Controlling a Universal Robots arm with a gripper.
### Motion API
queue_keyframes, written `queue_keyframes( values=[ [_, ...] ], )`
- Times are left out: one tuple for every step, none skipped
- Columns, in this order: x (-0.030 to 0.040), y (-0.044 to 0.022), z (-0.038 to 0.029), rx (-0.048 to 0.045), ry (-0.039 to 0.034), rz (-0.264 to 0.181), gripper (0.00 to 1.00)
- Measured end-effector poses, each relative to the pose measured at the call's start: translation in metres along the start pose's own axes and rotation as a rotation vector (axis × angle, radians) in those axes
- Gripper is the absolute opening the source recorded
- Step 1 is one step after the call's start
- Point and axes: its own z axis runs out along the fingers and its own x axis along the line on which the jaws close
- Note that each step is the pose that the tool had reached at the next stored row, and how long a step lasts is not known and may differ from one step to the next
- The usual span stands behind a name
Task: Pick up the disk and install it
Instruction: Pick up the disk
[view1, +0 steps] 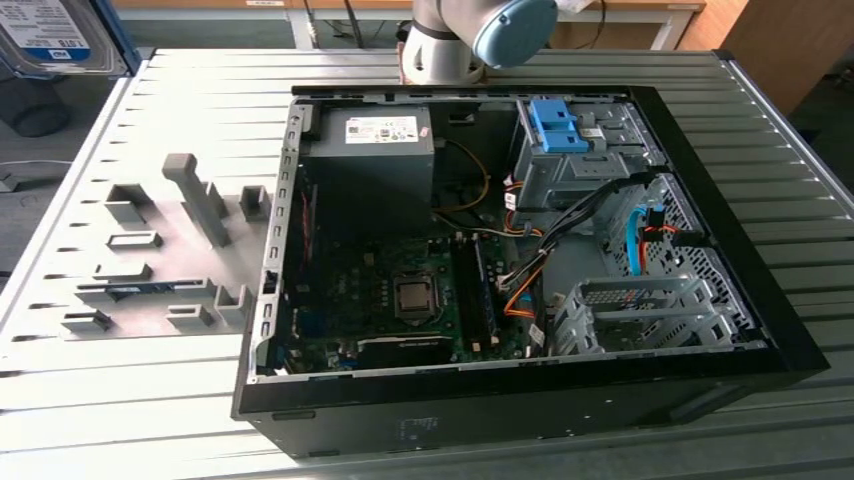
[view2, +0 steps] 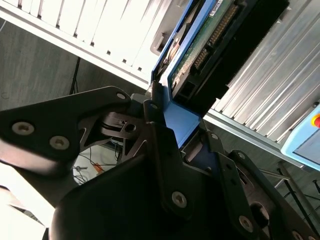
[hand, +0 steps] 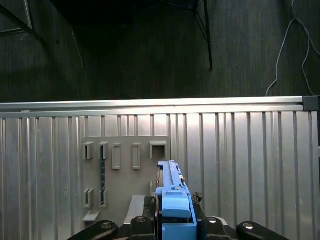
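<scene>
My gripper (view2: 175, 112) is shut on the disk (view2: 210, 40). Its fingers (view2: 152, 102) press on the blue carrier frame, and the drive's green circuit board faces the second wrist view. In the first wrist view the carrier's blue edge (hand: 172, 200) stands upright between the fingers (hand: 148, 202), held in the air over the slatted table (hand: 250, 150). In the exterior view the disk (view1: 47, 35) sits at the upper left corner with its white-and-blue label showing, cut off by the picture's edge.
An open computer case (view1: 721, 350) lies on the table, with a grey power-supply box (view1: 374, 150), a motherboard (view1: 400, 300) and a drive cage holding a blue bracket (view1: 561, 125). A grey fixture plate (view1: 160, 250) with raised slots lies to the exterior view's left. The arm's column (view1: 447, 45) stands behind the case.
</scene>
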Motion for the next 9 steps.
queue_keyframes(
  values=[
    [0.0, 0.0, 0.0, -0.0001, 0.0, 0.0, 0.37],
    [0.0, 0.0, 0.0, -0.0001, 0.0001, 0.0, 0.37],
    [0.0, 0.0, 0.0, -0.0001, 0.0001, 0.0, 0.37],
    [0.0, 0.0, 0.0, -0.0001, 0.0001, 0.0, 0.37],
    [0.0, 0.0, 0.0, -0.0001, 0.0002, 0.0, 0.37],
    [0.0, 0.0, -0.0002, -0.0003, 0.0002, 0.0, 0.37],
    [0.0, 0.0, -0.001, -0.0004, 0.0003, 0.0, 0.37],
    [-0.0001, 0.0, -0.0027, -0.0003, 0.0002, 0.0, 0.37],
    [-0.0002, 0.0, -0.005, -0.0003, 0.0003, 0.0, 0.37]
  ],
)
